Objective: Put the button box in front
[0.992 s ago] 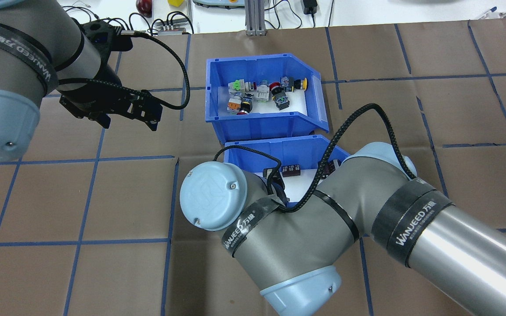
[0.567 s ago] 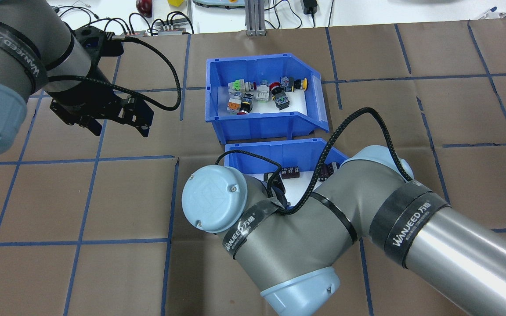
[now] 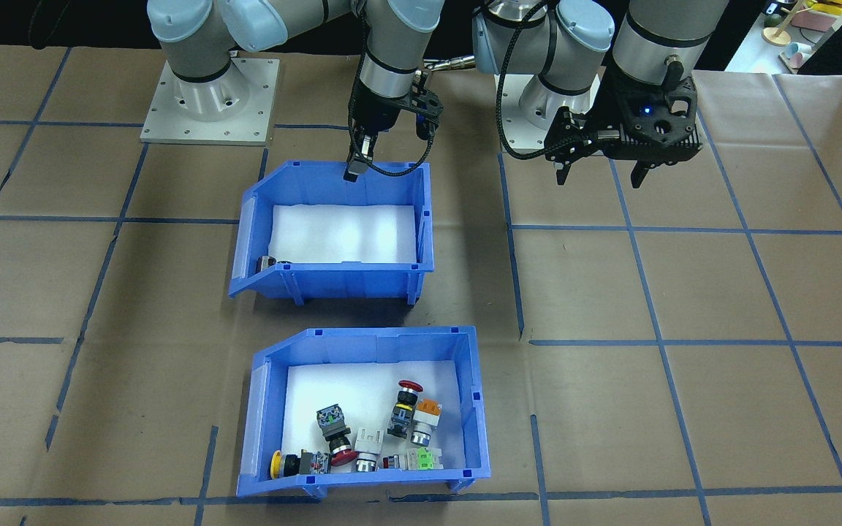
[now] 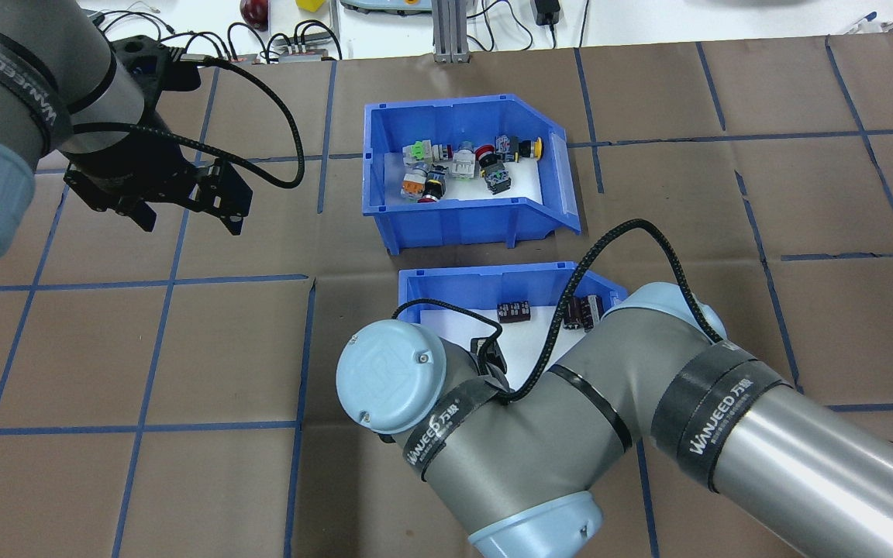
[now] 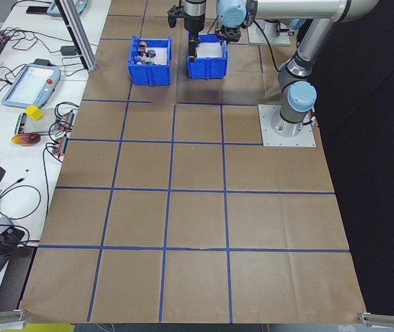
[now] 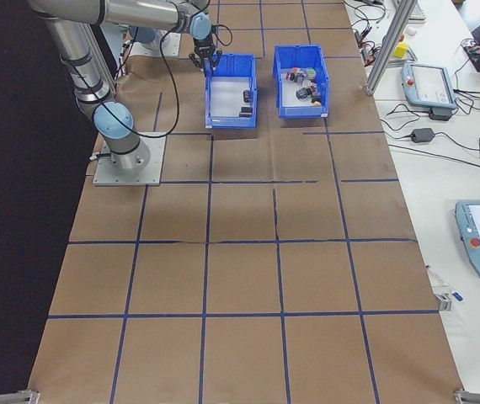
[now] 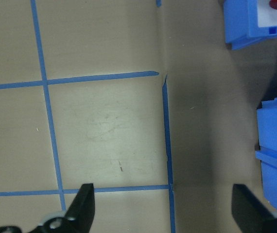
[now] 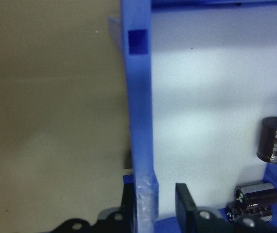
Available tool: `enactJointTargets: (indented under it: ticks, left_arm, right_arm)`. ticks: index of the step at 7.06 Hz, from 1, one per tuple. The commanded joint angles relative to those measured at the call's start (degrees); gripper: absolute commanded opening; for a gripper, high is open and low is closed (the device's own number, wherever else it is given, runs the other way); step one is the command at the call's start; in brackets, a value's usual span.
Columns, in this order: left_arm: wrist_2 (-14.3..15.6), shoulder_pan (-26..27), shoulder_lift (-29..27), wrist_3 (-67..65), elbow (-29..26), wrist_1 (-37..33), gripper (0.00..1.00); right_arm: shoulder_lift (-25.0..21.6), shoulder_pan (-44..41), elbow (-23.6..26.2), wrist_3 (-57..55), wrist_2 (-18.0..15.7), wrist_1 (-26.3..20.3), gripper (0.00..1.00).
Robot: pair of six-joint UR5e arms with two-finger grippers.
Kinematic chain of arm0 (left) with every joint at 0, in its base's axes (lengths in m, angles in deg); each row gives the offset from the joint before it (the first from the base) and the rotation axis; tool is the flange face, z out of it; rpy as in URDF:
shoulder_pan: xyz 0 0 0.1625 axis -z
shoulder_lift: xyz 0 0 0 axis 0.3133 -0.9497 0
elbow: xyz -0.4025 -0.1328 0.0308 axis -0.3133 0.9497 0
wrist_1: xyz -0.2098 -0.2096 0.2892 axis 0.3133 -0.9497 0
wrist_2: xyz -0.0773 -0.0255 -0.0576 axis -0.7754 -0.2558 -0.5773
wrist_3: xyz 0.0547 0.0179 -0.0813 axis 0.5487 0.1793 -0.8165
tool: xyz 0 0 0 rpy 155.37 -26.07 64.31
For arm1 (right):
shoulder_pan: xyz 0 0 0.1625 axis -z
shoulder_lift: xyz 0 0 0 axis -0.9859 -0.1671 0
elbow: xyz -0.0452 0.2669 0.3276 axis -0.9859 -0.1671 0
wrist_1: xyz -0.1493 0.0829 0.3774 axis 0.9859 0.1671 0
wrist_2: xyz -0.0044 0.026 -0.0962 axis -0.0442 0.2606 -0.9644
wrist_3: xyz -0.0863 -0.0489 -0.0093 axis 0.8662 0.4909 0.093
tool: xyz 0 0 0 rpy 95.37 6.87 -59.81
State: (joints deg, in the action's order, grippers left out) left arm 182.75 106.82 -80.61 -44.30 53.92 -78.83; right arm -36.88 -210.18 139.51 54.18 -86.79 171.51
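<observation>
We clamp the right gripper [image 8: 150,213] on the capacitor bin [image 3: 333,234] wall to clear the button box [image 3: 362,413]; the left gripper [image 4: 183,213] idles wide.

- A robotics lab or test bench, not a home or shop.
- Two arms [image 3: 392,44] are bolted by metal base plates [image 3: 209,102] to a table [image 5: 197,228] covered in brown paper with a blue tape grid.
- Beyond the bins, far from the left gripper [image 4: 175,205], a white bench [image 6: 442,160] runs along the table edge.
- On it lie teach pendants [image 6: 429,84], a power brick [image 6: 423,135] and loose cables [image 5: 59,117].
- An aluminium post [image 5: 79,34] stands at the table edge.
- Blue parts bins [image 3: 362,416] hold small industrial components.
</observation>
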Motion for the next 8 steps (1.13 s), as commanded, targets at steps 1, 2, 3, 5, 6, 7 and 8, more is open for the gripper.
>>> enactJointTargets:
  ticks: [1,2,3,5,6,7,8]
  left_arm:
    - [-3.69,0.03,-0.04,0.13,-0.06,0.02,0.99]
    - [-4.50,0.03,0.05,0.13,0.02,0.02,0.99]
    - [-4.16,0.03,0.05,0.13,0.11,0.02,0.99]
    - [-4.34,0.03,0.13,0.13,0.20,0.02,0.99]
    - [-4.25,0.03,0.13,0.04,0.37,0.02,0.99]
    - [-4.25,0.03,0.13,-0.30,0.46,0.02,0.99]
    - [-4.25,0.03,0.13,-0.48,0.55,0.02,0.99]
  right_arm:
    - [-0.66,0.43,-1.11,-0.11,0.25,-0.20,1.00]
    - [-1.53,0.87,-2.95,-0.11,0.16,-0.72,1.00]
    - [-2.94,1.48,-4.45,-0.02,0.16,-3.60,1.00]
    - [-8.02,7.77,-5.95,-0.02,0.16,-6.79,1.00]
    - [-9.79,13.47,-6.22,0.07,1.03,-6.79,1.00]
    - [-10.41,18.83,-6.57,-0.19,5.91,-6.18,1.00]
    - [-10.42,24.54,-8.05,-5.15,7.61,-6.70,1.00]
